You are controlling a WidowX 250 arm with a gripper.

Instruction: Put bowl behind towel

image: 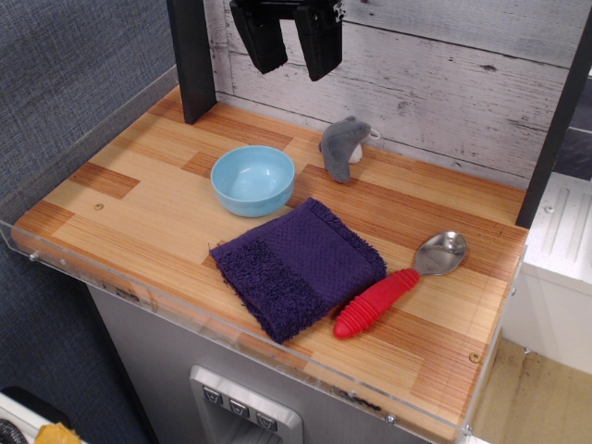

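Note:
The light-blue bowl (252,179) sits upright and empty on the wooden tabletop, just behind the far left corner of the dark purple towel (298,265). The towel lies flat near the table's front edge. My gripper (290,44) hangs high above the back of the table, well above the bowl and slightly to its right. Its two black fingers are spread apart and hold nothing.
A small grey plush toy (346,146) stands at the back, right of the bowl. A metal spoon with a red ribbed handle (396,287) lies right of the towel. A clear acrylic rim (83,139) edges the table. Black posts (191,60) stand at the back corners.

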